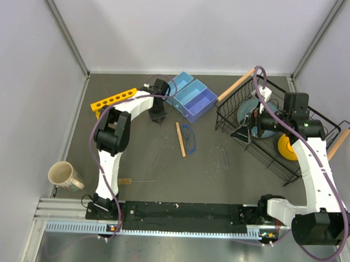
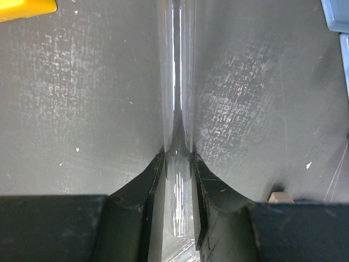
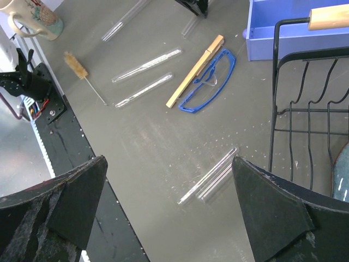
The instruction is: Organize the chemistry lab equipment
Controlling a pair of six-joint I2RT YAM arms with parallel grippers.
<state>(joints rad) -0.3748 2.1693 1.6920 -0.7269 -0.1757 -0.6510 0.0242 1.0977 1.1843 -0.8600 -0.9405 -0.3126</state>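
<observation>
Your light is soft and even from overhead, shadows faint on the table (image 1: pixel 248 185). In your left wrist view a white glare streak runs down the glass tube (image 2: pixel 175 65); the near edge goes dark and blurred.

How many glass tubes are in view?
6. One tube sits between the left hand's fingers; two lie between brush and wooden stick; one lies toward the mug; two side by side near the basket. More may be hidden.
</observation>
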